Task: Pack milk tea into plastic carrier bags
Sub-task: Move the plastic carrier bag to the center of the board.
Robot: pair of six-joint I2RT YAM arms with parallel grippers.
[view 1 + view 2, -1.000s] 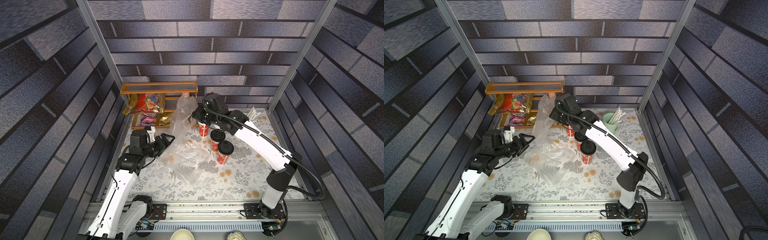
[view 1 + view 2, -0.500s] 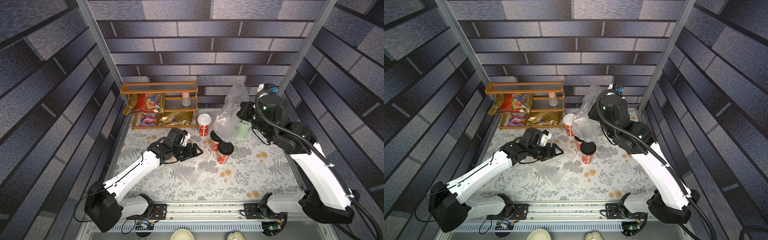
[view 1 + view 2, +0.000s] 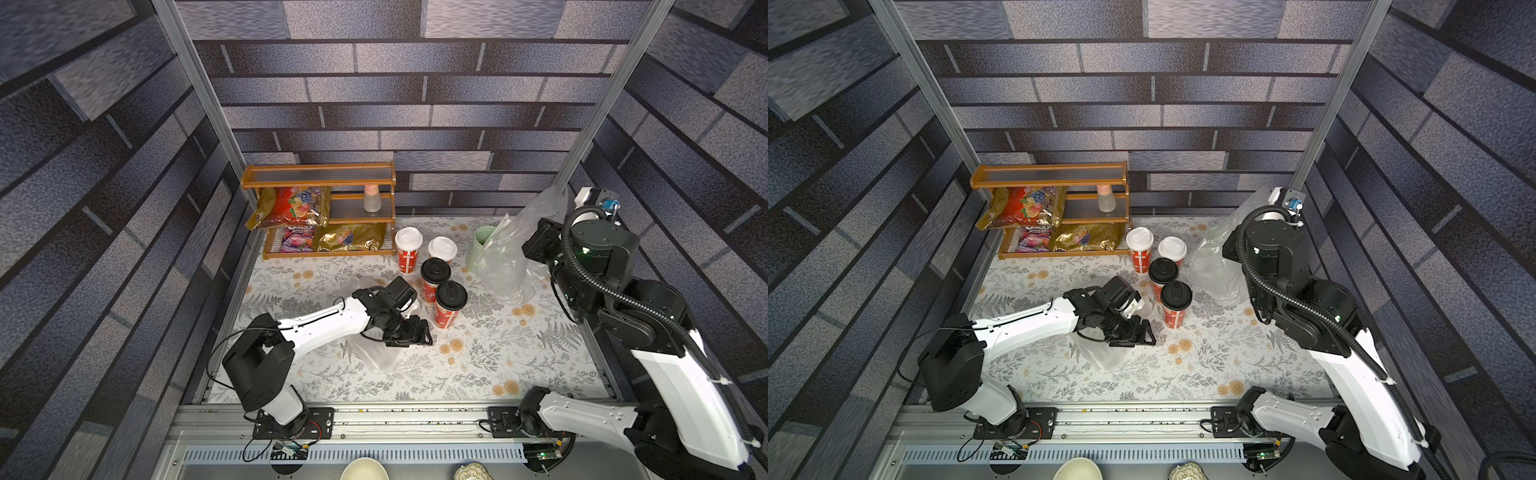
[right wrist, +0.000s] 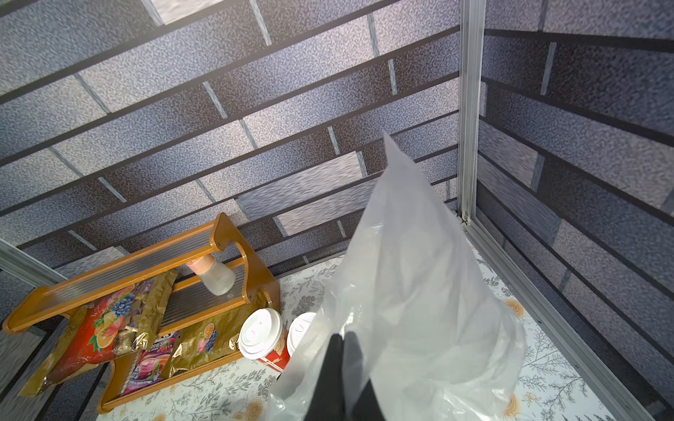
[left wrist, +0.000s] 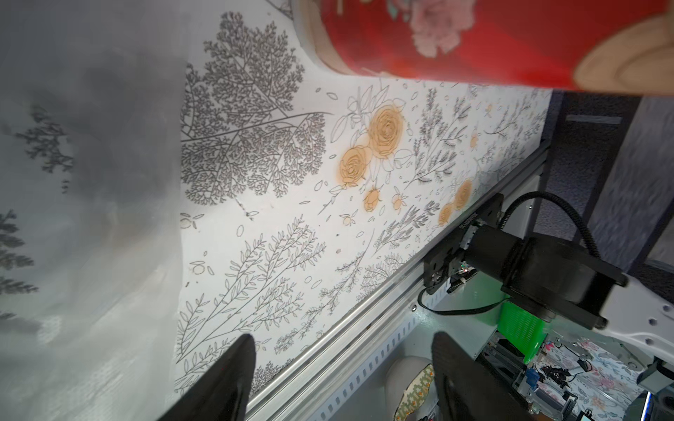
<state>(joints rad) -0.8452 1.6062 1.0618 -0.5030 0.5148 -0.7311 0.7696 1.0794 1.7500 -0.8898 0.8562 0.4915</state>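
In both top views the milk tea stands mid-table as a cluster of red cups: two white-lidded [image 3: 408, 248] [image 3: 1172, 248] at the back, two black-lidded [image 3: 451, 302] [image 3: 1163, 277] in front. One clear plastic carrier bag [image 3: 511, 257] [image 4: 419, 291] hangs at the back right, my right gripper [image 4: 343, 368] shut on its edge. A second bag [image 3: 378, 353] [image 5: 73, 218] lies flat on the cloth. My left gripper [image 3: 419, 334] [image 5: 339, 368] hovers open over that bag's edge, just beside the nearest black-lidded cup [image 5: 437, 40], holding nothing.
A wooden shelf [image 3: 318, 176] with foil snack packets [image 3: 291, 205] and a small bottle [image 3: 371, 199] stands at the back left. A pale green cup [image 3: 480, 245] sits partly behind the hanging bag. A metal rail [image 3: 395, 415] runs along the table's front edge.
My right arm swung from the back centre to the right, carrying one bag with it. My left arm reached from the left side in over the flat bag, beside the cups.
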